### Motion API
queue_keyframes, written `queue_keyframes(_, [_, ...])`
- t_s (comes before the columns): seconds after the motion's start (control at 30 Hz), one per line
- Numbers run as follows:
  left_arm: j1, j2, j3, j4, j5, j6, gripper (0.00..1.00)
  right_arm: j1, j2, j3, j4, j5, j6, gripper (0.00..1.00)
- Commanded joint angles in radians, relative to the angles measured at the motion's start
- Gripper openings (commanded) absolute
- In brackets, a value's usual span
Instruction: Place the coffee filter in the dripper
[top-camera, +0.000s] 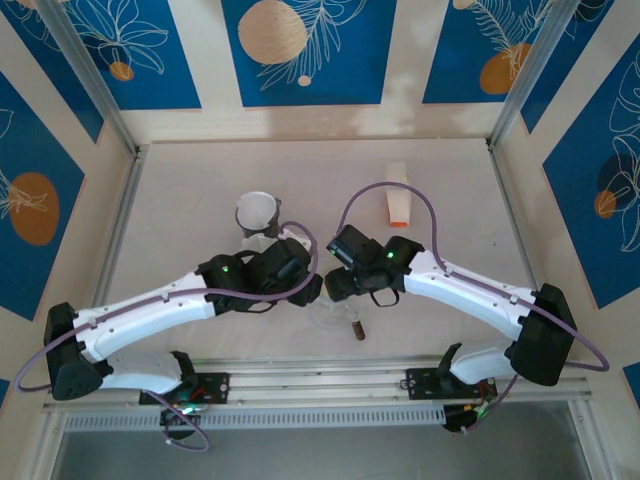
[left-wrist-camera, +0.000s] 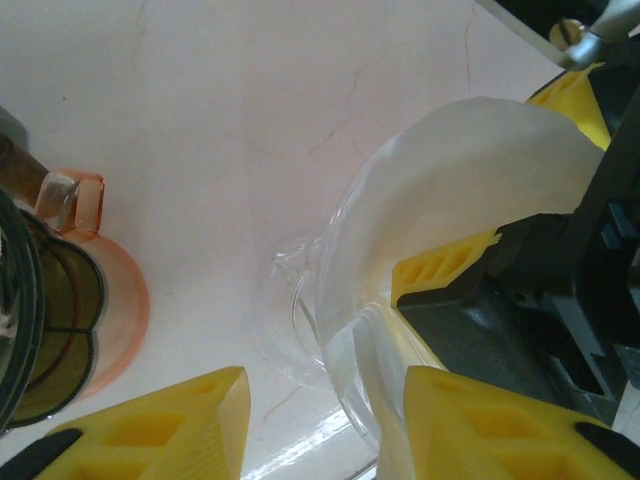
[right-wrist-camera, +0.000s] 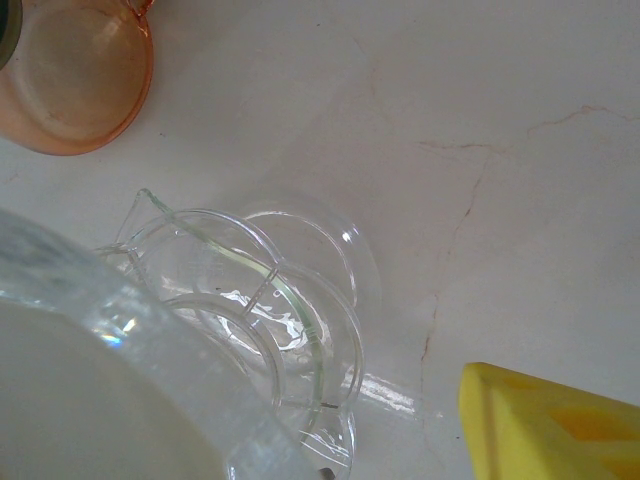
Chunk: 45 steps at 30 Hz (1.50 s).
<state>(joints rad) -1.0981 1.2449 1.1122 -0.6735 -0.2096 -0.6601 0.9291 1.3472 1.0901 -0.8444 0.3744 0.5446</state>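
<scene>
**Centre of table: filter looks seated, let-go comes next**

Between both arms at mid-frame of the top view, the coffee filter (left-wrist-camera: 480, 170) sits as a white paper cone inside clear glass that I take for the dripper (right-wrist-camera: 70, 290). On the L wrist cam it takes up the right half of frame. On the R wrist cam the glass rim w/ white inside is at lower left, close to the lens.

R gripper (top-camera: 335, 290): on the L wrist cam, one of its yellow fingers (left-wrist-camera: 450, 265) is down inside the paper. The other shows at the upper right corner, outside the cone, so the paper wall runs between them. Can't tell if they're clamped on it or just straddling it.

L gripper (left-wrist-camera: 322, 398): fingers spread at the bottom of its own frame, nothing pinched. The cone's lower edge is just beside the right-hand one.

A clear carafe (right-wrist-camera: 270, 290) w/ spout stands on the table (right-wrist-camera: 520, 150) near the cone; can't tell if the cone is over it or beside it. An orange glass piece (right-wrist-camera: 75, 75) sits at upper left of the R wrist frame, apart from both.

My read: the placing step is at its end. Paper's in, but whether it's flush I can't confirm. Next I'd need to lift the inside finger straight out w/o dragging the paper along. I'd also keep the L arm off the rim so nothing tips toward the carafe.
</scene>
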Motion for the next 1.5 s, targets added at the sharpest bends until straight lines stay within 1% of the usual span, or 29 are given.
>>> queue_keyframes(0.0, [-0.005, 0.004, -0.006, -0.016, 0.008, -0.005, 0.43, 0.005, 0.011, -0.021, 0.004, 0.019, 0.012, 0.72])
queue_keyframes(0.13, [-0.005, 0.008, -0.004, -0.015, 0.017, -0.002, 0.4, 0.005, -0.007, -0.016, 0.013, 0.035, 0.017, 0.72])
queue_keyframes(0.3, [-0.006, 0.013, -0.005, -0.013, 0.022, -0.001, 0.38, 0.005, -0.084, -0.009, 0.05, 0.051, 0.008, 0.72])
queue_keyframes(0.43, [-0.005, 0.012, -0.006, -0.011, 0.021, -0.001, 0.38, 0.005, -0.147, 0.001, 0.05, 0.052, 0.003, 0.72])
queue_keyframes(0.67, [-0.005, 0.013, -0.008, -0.005, 0.025, -0.003, 0.4, -0.013, -0.233, -0.022, -0.014, 0.074, 0.023, 0.7])
queue_keyframes(0.83, [-0.005, 0.014, -0.01, -0.006, 0.021, -0.006, 0.4, -0.027, -0.259, -0.041, -0.051, 0.103, 0.043, 0.68])
queue_keyframes(1.03, [-0.005, 0.014, -0.016, -0.006, 0.023, -0.011, 0.4, -0.042, -0.265, -0.062, -0.031, 0.105, 0.048, 0.65])
queue_keyframes(1.17, [-0.005, 0.011, -0.02, -0.004, 0.023, -0.013, 0.39, -0.04, -0.249, -0.059, -0.027, 0.103, 0.054, 0.65])
queue_keyframes(1.23, [-0.005, 0.01, -0.019, -0.006, 0.022, -0.014, 0.39, -0.032, -0.258, -0.056, -0.017, 0.102, 0.048, 0.67])
queue_keyframes(1.37, [-0.005, 0.01, -0.016, -0.011, 0.016, -0.013, 0.41, -0.004, -0.309, -0.054, 0.016, 0.116, 0.041, 0.71])
queue_keyframes(1.47, [-0.005, 0.005, -0.014, -0.009, 0.012, -0.012, 0.47, 0.009, -0.358, -0.06, 0.03, 0.129, 0.052, 0.71])
